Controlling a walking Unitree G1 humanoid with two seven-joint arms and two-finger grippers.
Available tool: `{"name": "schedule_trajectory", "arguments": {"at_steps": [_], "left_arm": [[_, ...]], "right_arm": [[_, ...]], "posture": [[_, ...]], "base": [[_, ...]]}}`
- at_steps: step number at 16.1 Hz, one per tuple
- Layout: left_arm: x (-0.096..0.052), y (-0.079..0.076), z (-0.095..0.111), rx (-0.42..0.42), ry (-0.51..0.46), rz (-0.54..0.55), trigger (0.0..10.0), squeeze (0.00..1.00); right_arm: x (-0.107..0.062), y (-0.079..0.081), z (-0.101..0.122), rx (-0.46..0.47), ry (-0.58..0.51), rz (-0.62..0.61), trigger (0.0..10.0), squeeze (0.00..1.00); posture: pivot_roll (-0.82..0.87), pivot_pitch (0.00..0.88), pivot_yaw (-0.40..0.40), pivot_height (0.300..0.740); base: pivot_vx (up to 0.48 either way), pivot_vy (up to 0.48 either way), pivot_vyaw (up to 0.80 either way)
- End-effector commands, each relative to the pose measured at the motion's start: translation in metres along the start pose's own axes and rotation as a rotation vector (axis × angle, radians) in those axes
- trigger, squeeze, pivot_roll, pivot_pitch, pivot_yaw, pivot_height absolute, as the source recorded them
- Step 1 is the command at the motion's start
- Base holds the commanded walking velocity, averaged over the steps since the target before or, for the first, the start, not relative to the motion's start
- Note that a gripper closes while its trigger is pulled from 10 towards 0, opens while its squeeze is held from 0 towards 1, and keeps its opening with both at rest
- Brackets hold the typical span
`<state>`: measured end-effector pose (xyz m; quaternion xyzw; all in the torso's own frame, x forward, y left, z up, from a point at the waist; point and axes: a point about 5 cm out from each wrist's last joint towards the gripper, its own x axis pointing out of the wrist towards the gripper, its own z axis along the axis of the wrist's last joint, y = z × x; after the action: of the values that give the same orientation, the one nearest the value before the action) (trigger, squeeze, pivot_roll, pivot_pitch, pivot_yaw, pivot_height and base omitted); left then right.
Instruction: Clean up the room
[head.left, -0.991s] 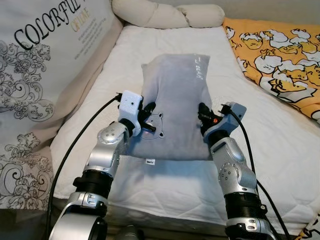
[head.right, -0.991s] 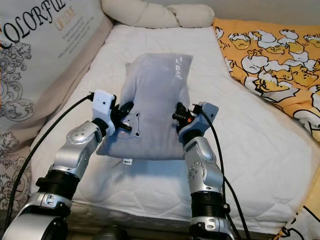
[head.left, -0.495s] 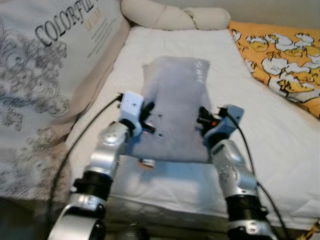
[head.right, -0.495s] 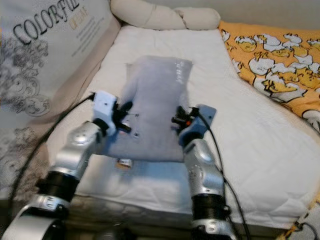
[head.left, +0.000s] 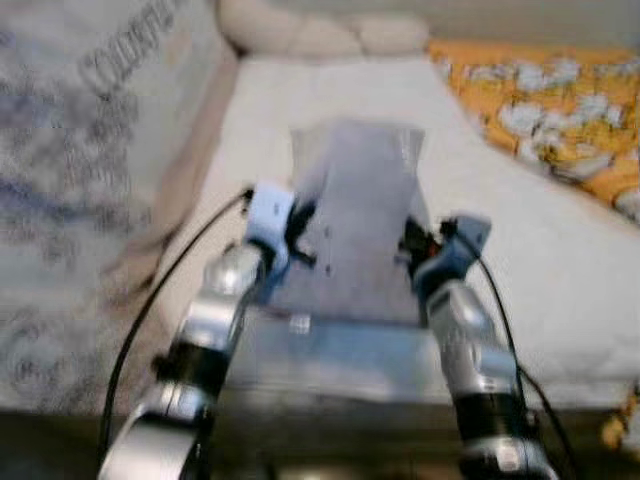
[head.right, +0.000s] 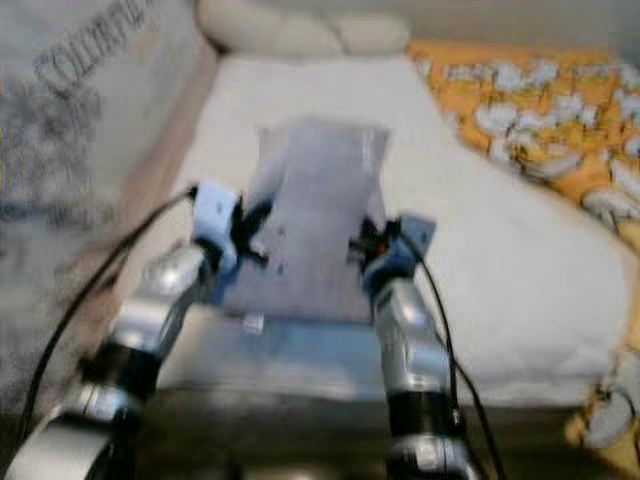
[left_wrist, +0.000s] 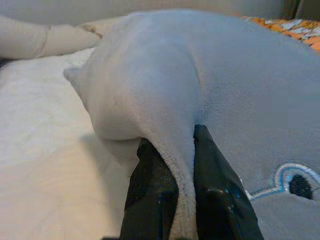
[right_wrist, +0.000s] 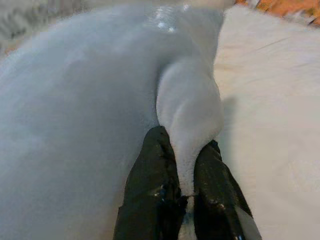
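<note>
I see the grey pillow (head.left: 357, 220) held above the white mattress (head.left: 560, 260) — blurred head views. My left gripper (left_wrist: 172, 165) pinches its left edge, my right gripper (right_wrist: 182, 165) its right edge — both clamped on fabric.

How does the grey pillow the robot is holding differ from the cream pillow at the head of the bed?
The grey pillow is flat and rectangular; the cream pillow is long, rounded and bolster-like. The grey one is pinched at its two side edges by the left tool and right tool; the cream one lies untouched. The grey one carries an embroidered animal face; the cream one looks plain. Only the cream one is on the white mattress.
</note>
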<state>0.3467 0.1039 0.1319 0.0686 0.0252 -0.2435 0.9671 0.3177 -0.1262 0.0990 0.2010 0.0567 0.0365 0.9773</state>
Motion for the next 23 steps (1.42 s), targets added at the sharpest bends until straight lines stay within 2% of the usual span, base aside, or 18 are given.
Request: {"name": "schedule_trajectory", "arguments": {"at_steps": [1,8,17,20,23], "left_arm": [[-0.0031,0.0135,0.0077,0.022,-0.033,0.052,10.0,0.00],[-0.0004,0.0150,0.0129,0.040,-0.053,0.058,10.0,0.00],[0.0019,0.0157,0.0131,0.017,-0.055,0.058,10.0,0.00],[0.0014,0.0178,0.0135,0.018,-0.057,0.063,10.0,0.00],[0.0011,0.0196,0.0137,0.022,-0.055,0.068,10.0,0.00]], "right_arm": [[0.0028,0.0069,0.0075,0.005,-0.037,0.022,10.0,0.00],[0.0046,0.0065,0.0087,0.022,-0.036,0.029,10.0,0.00],[0.0067,0.0065,0.0104,0.009,-0.037,0.040,10.0,0.00],[0.0072,0.0100,0.0085,-0.044,-0.024,0.067,10.0,0.00],[0.0074,0.0116,0.0050,-0.034,-0.006,0.073,10.0,0.00]], "posture": [[0.11,0.000,-0.009,0.740],[0.11,0.000,-0.003,0.740],[0.11,0.000,-0.004,0.740],[0.11,0.000,-0.004,0.740],[0.11,0.000,-0.003,0.740]], "base": [[0.000,0.360,0.00],[0.000,0.050,0.00],[0.029,0.000,0.00],[0.287,0.000,0.68],[0.287,0.000,0.68]]}}
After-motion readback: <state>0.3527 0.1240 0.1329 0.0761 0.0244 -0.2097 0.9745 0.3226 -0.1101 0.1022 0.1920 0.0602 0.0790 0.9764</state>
